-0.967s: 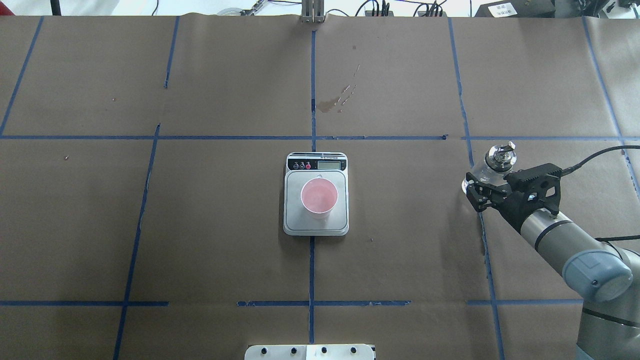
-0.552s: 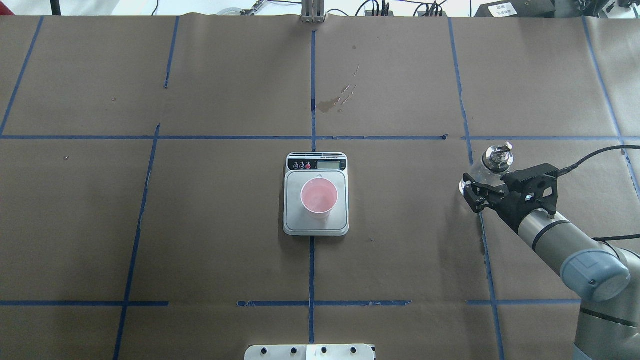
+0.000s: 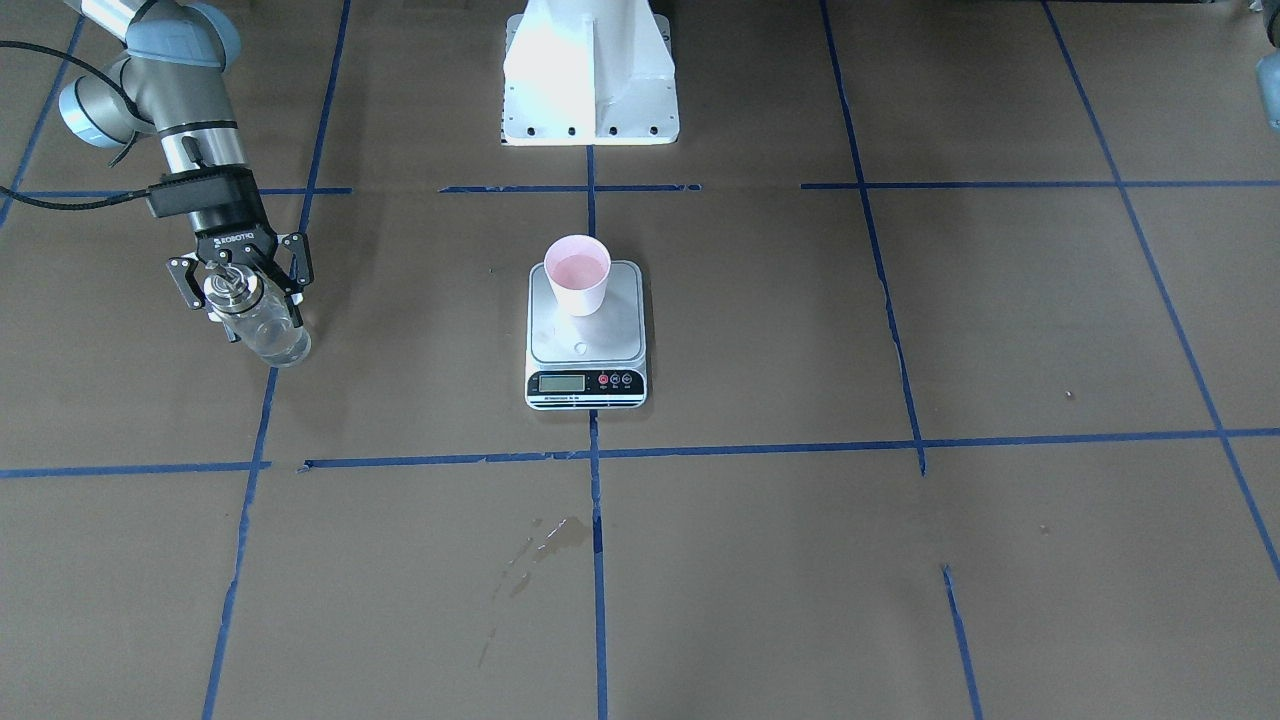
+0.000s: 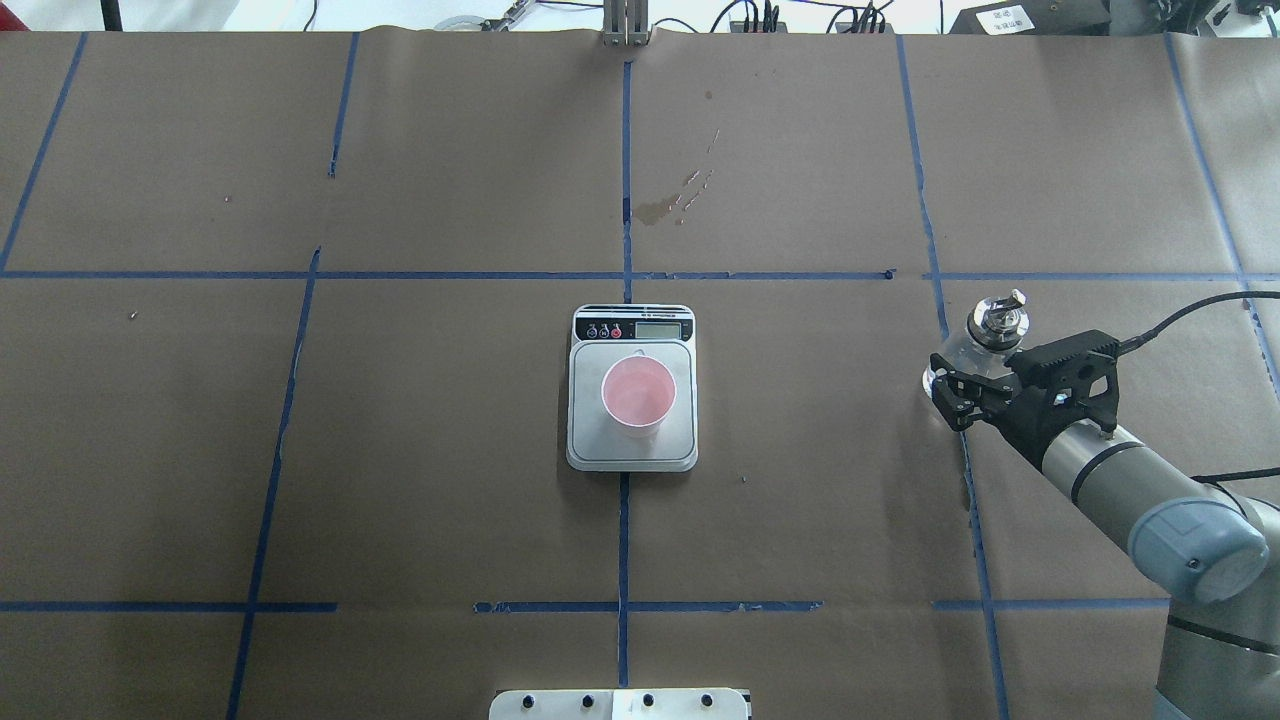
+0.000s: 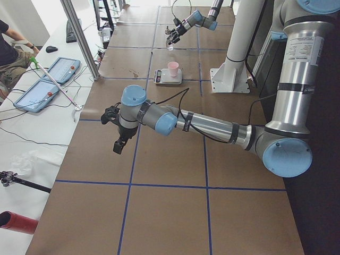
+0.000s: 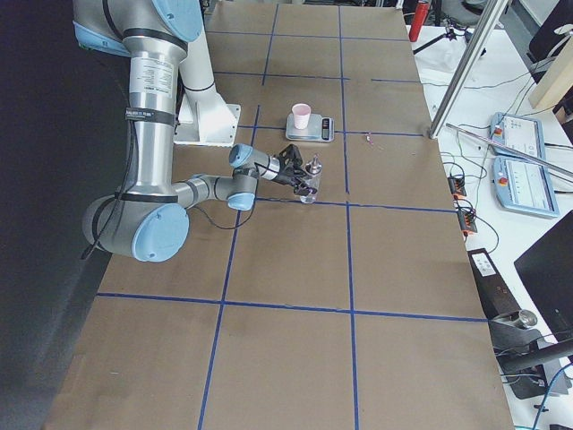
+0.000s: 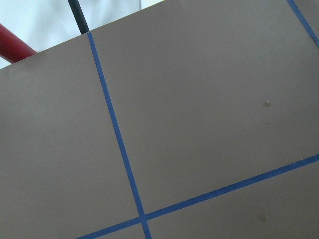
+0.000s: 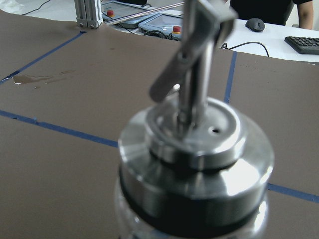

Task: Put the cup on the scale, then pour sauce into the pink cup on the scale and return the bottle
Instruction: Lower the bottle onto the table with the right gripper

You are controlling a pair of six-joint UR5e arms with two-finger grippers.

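Bottle [image 4: 985,335] dipped toward taped brown paper [image 4: 800,400] (right gripper [image 4: 945,385] clasping)

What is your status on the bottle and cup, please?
Right claw shut on the bottle, tilted, well off the scale. Left claw far off, open. Cup on scale. Nothing between.

Readout on the scale [image 4: 680,430] — too small to read. The bottle [image 8: 194,164] is blurring and running off the wrist view's bottom edge; its body is hiding the pads of the right gripper [image 3: 240,290] — contact indeterminable.
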